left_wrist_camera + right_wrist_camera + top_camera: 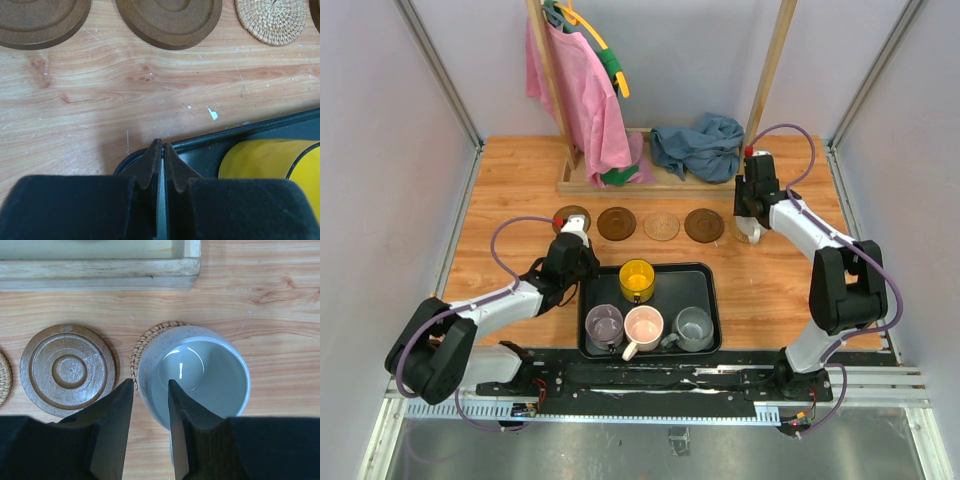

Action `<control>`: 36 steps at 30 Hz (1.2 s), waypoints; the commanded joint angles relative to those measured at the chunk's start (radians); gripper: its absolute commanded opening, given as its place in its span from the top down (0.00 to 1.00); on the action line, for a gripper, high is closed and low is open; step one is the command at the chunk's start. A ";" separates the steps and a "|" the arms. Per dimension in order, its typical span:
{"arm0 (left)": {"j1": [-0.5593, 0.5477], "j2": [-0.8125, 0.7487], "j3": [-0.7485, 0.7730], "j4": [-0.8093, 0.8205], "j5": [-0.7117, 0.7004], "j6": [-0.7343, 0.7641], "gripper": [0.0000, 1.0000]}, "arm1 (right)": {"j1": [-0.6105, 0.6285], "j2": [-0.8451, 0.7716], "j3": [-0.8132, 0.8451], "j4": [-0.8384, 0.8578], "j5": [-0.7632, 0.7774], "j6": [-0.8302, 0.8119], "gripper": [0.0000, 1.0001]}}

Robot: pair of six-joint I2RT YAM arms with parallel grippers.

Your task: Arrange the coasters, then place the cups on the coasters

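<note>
A row of coasters lies across the table: dark brown [616,222], tan [661,225], dark brown [704,225], and one [570,212] partly hidden by the left arm. A white cup [200,375] stands on a woven coaster [145,337] at the row's right end. My right gripper [150,382] is open, one finger outside and one inside the cup's left wall. The black tray [705,280] holds the yellow cup [637,280], purple cup [603,325], pink cup [643,327] and grey cup [693,327]. My left gripper [161,145] is shut and empty over the tray's far left corner.
A wooden rack stands at the back with a pink garment [585,100] on it and a blue cloth [698,145] on its base. The rack's base board [100,267] runs just beyond the coaster row. Grey walls close in both sides.
</note>
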 commanded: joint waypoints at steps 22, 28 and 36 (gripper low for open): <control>-0.007 0.050 0.006 0.037 -0.010 -0.001 0.91 | -0.016 0.016 -0.007 0.019 -0.097 -0.040 0.69; -0.008 0.059 0.007 0.038 -0.011 -0.004 0.91 | -0.016 0.006 -0.026 0.024 -0.112 -0.040 0.69; -0.007 0.062 0.009 0.039 -0.011 -0.004 0.91 | -0.017 -0.010 -0.050 0.028 -0.126 -0.042 0.69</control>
